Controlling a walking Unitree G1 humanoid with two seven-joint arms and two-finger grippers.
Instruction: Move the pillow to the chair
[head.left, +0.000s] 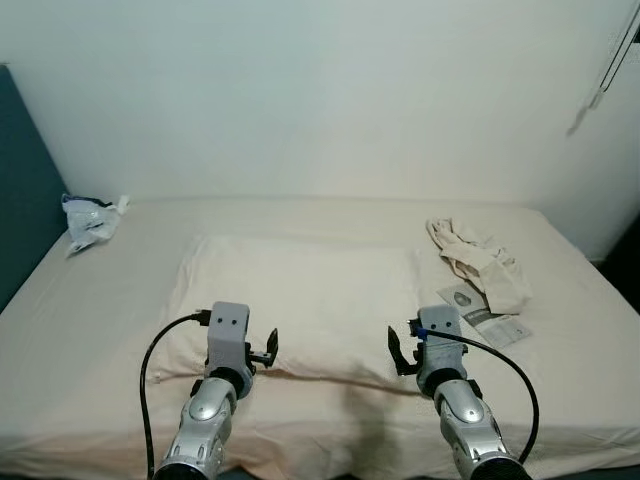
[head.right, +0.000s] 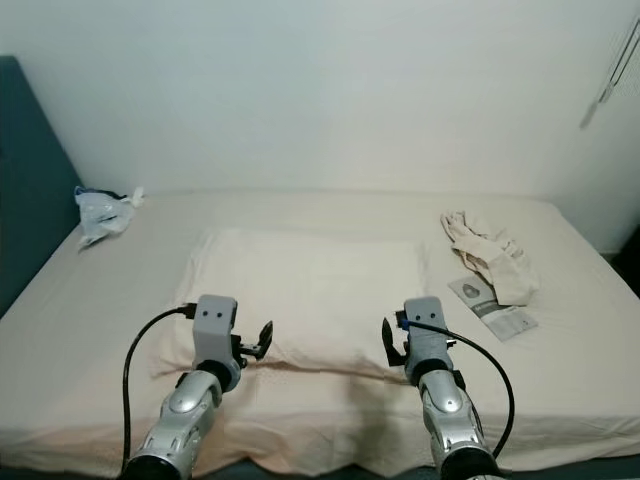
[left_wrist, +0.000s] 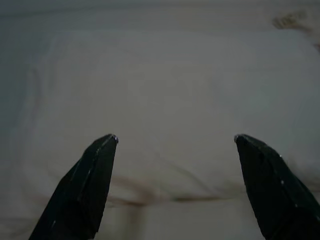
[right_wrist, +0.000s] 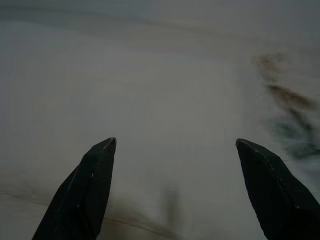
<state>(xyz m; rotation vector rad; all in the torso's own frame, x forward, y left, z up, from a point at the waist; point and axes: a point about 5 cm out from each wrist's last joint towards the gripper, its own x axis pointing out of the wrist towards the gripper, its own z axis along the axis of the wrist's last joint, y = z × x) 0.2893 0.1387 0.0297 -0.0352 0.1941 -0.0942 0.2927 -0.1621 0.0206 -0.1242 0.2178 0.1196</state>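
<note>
Beige bed (head.left: 90, 330) against a pale wall; pillow (head.left: 300, 300) lying flat at its middle, no chair seen.
I hold left gripper (left_wrist: 175, 141) and right gripper (right_wrist: 175, 142) spread wide and empty at the pillow's near edge; both face its corners, so I judge a two-handed lift.

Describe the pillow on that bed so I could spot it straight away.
A wide bed with a cream sheet runs along the white wall. In its middle, just ahead of the left gripper and right gripper, lies the pillow. It is a big, flat cream rectangle, unlike the crumpled cloth and leaflet to its right.
</note>
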